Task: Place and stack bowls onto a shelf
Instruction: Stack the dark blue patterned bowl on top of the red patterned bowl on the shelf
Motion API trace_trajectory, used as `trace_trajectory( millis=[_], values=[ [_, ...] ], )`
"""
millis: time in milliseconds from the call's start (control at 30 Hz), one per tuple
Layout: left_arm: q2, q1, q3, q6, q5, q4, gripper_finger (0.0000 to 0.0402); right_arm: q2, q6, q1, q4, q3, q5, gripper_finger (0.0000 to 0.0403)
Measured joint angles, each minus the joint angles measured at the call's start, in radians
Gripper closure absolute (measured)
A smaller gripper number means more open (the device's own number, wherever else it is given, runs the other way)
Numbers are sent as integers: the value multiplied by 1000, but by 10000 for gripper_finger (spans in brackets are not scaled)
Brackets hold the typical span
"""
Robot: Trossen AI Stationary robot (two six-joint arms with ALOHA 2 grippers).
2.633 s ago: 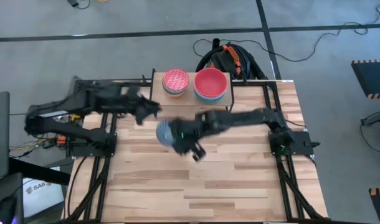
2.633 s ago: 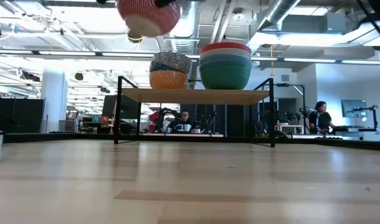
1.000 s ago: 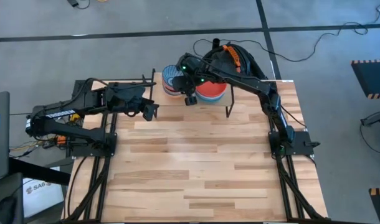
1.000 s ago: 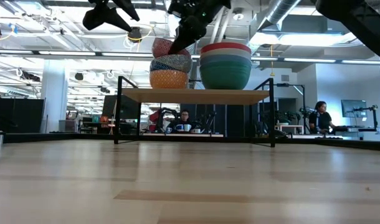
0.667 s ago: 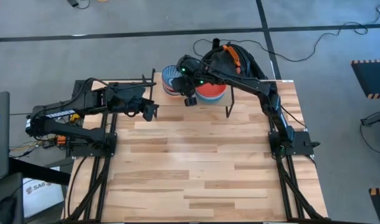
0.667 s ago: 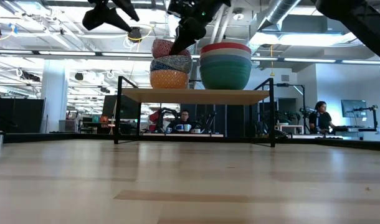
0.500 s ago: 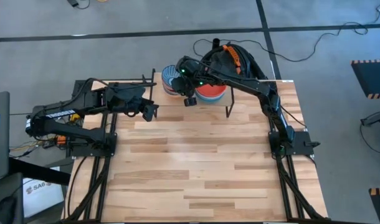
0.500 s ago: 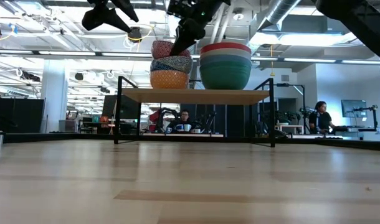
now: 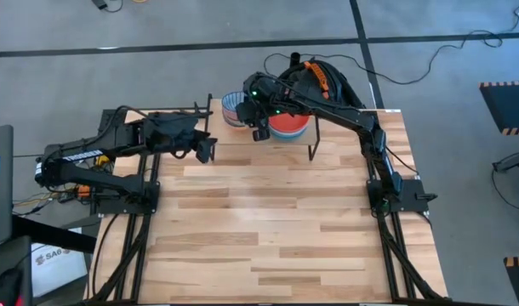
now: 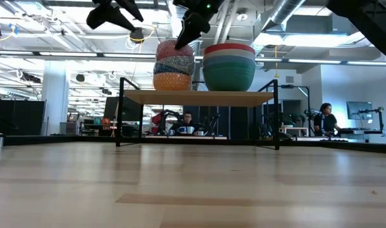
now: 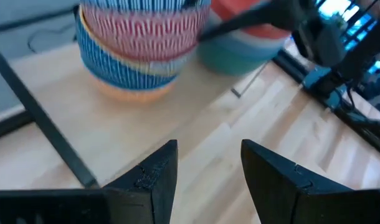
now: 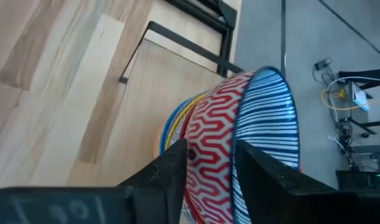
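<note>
My right claw opens around the pink bowl rim, seating it on the stack upper-center; left claw idles apart.

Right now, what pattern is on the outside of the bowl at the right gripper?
Red-and-white zigzag on the pink patterned bowl, clearest in the right wrist view.

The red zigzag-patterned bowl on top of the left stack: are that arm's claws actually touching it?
Not gripping it. In the right wrist view, the right gripper has one finger on each side of the rim of the red patterned bowl, open around its wall.
</note>
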Motion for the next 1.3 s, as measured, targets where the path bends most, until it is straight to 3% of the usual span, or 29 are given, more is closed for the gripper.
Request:
trace_trajectory(
  millis=[400, 533, 800, 1300],
  values=[
    [16, 0, 1, 199, -126, 209, 242, -7, -3, 29, -26, 0, 66, 205],
    [58, 15, 1, 221, -128, 226, 242, -33, -18, 47, -26, -1, 103, 204],
    [131, 55, 1, 279, -149, 314, 242, -50, 78, 52, -85, -7, 77, 204],
    [141, 164, 0, 276, -50, 255, 242, -42, 102, 35, -93, -34, 54, 204]
  ],
)
